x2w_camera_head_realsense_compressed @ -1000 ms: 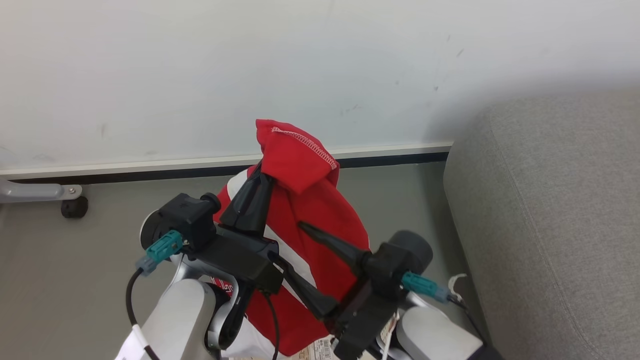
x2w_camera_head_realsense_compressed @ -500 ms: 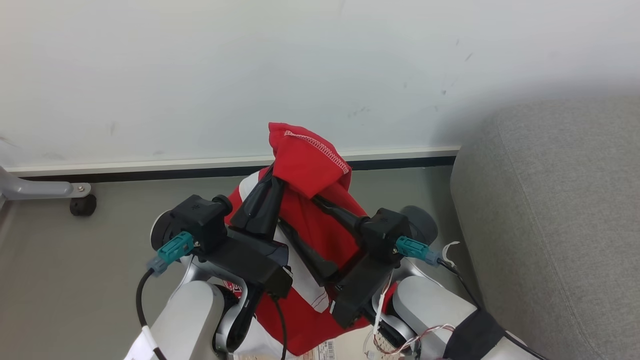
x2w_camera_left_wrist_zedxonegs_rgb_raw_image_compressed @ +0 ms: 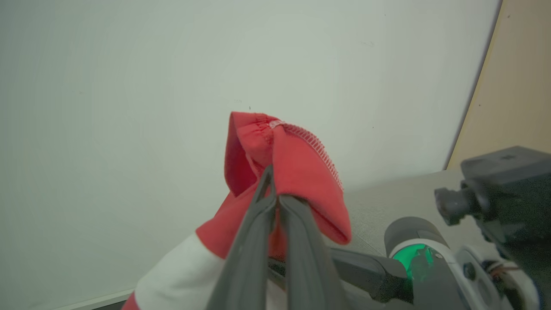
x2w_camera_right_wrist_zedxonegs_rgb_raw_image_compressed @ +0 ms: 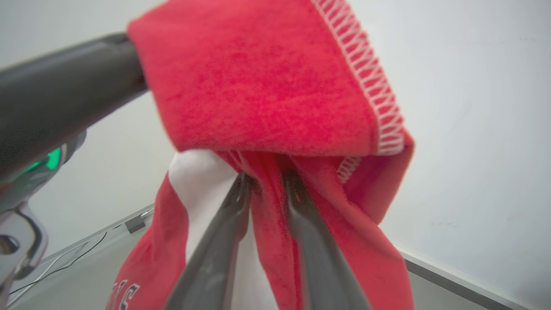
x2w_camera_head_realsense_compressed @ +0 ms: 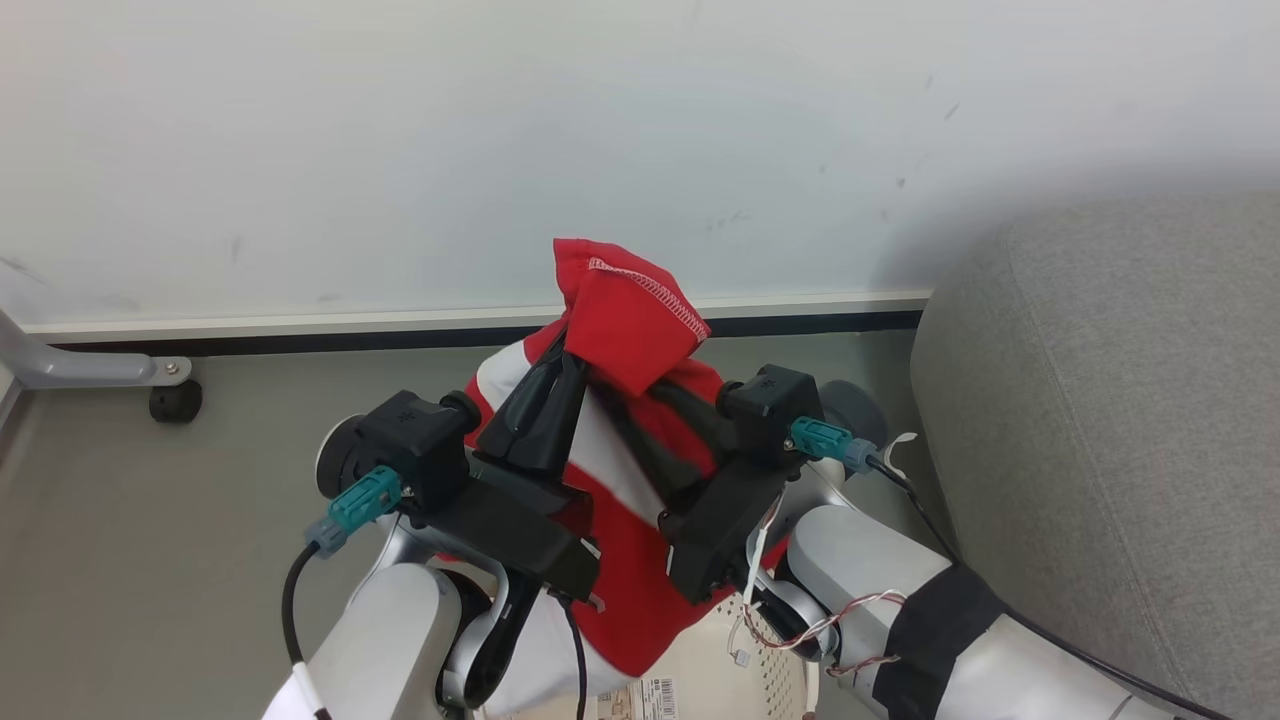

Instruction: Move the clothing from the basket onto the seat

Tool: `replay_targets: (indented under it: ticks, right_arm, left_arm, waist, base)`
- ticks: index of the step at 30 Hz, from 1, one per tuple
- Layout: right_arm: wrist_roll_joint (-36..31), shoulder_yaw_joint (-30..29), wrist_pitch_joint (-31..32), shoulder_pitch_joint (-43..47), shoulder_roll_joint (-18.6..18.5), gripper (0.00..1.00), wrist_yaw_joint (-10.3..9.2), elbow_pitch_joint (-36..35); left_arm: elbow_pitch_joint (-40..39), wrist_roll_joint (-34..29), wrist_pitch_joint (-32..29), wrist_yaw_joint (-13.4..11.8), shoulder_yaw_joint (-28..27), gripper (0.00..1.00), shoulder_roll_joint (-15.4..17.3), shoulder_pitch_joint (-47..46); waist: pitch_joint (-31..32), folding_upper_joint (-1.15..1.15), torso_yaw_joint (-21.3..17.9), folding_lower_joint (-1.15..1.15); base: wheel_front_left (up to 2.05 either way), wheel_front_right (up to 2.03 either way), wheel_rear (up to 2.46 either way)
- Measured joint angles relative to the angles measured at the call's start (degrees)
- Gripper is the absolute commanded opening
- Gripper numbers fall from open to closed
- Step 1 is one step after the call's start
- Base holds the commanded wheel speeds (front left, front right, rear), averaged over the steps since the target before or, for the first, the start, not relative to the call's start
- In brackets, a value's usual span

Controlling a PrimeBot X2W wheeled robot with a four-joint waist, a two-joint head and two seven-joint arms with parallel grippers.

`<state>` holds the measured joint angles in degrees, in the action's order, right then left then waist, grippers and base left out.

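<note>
jersey (x2w_camera_head_realsense_compressed: 630, 325) hangs long axis upright, hemmed end up, tail toward basket (x2w_camera_head_realsense_compressed: 765, 680) | left gripper (x2w_camera_head_realsense_compressed: 568, 358) jaws clamped near its top | right gripper (x2w_camera_head_realsense_compressed: 655, 388) jaws closing on it alongside

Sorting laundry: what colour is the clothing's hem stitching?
White stitching, clearest in the right wrist view.

Head cam: high, facing forward-down at floor (x2w_camera_head_realsense_compressed: 150, 520), wall (x2w_camera_head_realsense_compressed: 400, 150), seat (x2w_camera_head_realsense_compressed: 1100, 420) edge on right. Left wrist cam: along left pincer (x2w_camera_left_wrist_zedxonegs_rgb_raw_image_compressed: 270, 185) toward wall, close on clothing (x2w_camera_left_wrist_zedxonegs_rgb_raw_image_compressed: 301, 172) top fold. Right wrist cam: along right pincer (x2w_camera_right_wrist_zedxonegs_rgb_raw_image_compressed: 267, 178), closer still. All share that fold and wall.
</note>
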<state>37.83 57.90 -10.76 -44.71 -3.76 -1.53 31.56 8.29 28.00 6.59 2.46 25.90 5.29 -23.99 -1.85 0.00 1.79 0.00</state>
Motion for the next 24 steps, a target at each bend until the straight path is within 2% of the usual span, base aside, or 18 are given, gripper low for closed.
replay_targets:
  ticks: [19, 20, 21, 22, 23, 24]
  right_arm:
    - [6.6, 3.8, -2.2, -3.1, 0.2, 0.00, -0.47, 3.6]
    - [6.7, 3.8, -2.4, -3.2, 0.2, 0.00, -0.47, 3.9]
    - [6.9, 3.8, -2.4, -3.2, 0.2, 0.00, -0.46, 4.0]
    - [7.2, 3.8, -2.4, -3.3, 0.2, 0.00, -0.45, 4.2]
    - [7.3, 3.7, -2.4, -3.5, 0.2, 0.00, -0.41, 4.4]
    - [7.6, 3.7, -2.5, -3.7, 0.2, 0.00, -0.41, 4.6]
  left_arm:
    - [-0.6, 0.0, -0.6, 0.0, -0.2, 0.00, 0.7, 0.0]
    - [-0.6, 0.0, -0.7, 0.0, -0.2, 0.27, 0.8, 0.0]
    - [-0.6, 0.0, -0.8, 0.0, -0.2, 0.49, 0.9, 0.0]
    - [-0.6, 0.0, -1.0, 0.0, -0.2, 0.80, 1.0, 0.0]
    - [-0.6, 0.0, -1.0, 0.0, -0.2, 0.80, 1.1, 0.1]
    - [-0.6, 0.0, -1.0, 0.0, -0.2, 1.00, 1.1, 0.1]
  waist:
    - [-0.6, 0.00, -0.2, 0.00]
    - [-0.6, 0.00, -0.3, 0.00]
    - [-0.6, 0.00, -0.4, 0.00]
    - [-0.6, 0.00, -0.4, 0.00]
    - [-0.6, 0.00, -0.5, 0.00]
    - [-0.6, 0.00, -0.6, 0.00]
  base:
    - [0.00, 0.00, 0.00]
    - [0.00, 0.00, 0.00]
    - [0.00, 0.00, 0.00]
    - [0.00, 0.00, 0.00]
    - [0.00, 0.00, 0.00]
    - [0.00, 0.00, 0.00]
